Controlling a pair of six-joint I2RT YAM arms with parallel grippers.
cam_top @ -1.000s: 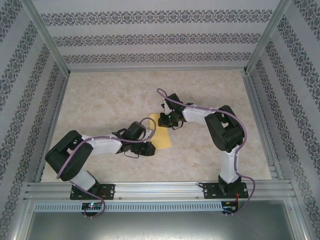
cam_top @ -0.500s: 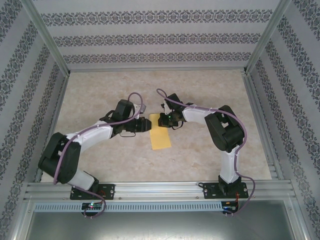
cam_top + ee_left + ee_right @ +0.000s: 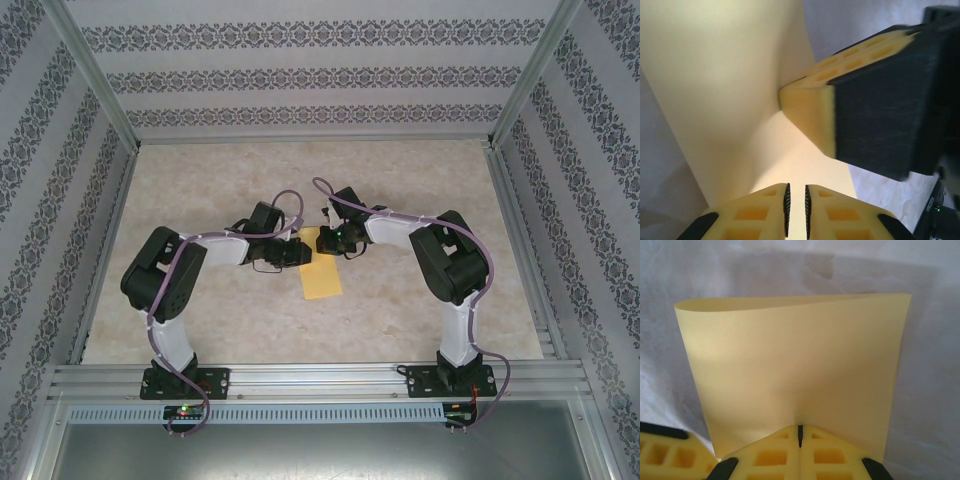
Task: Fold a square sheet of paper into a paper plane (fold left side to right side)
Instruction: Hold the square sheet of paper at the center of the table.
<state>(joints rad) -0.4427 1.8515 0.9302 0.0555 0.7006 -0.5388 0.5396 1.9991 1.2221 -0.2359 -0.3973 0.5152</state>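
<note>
The square sheet of paper, mid-frame, lies doubled over, uncreased; right pincer closed pinning its edge, left pincer nearly closed, empty; plane folds remain.

The square sheet of paper is thin, smooth, matt yellow paper. The right gripper has yellow, foam-like pads with moulded pockets on black plastic, as does the left gripper. The table looks like pale marbled stone, framed by brushed aluminium rails.
</note>
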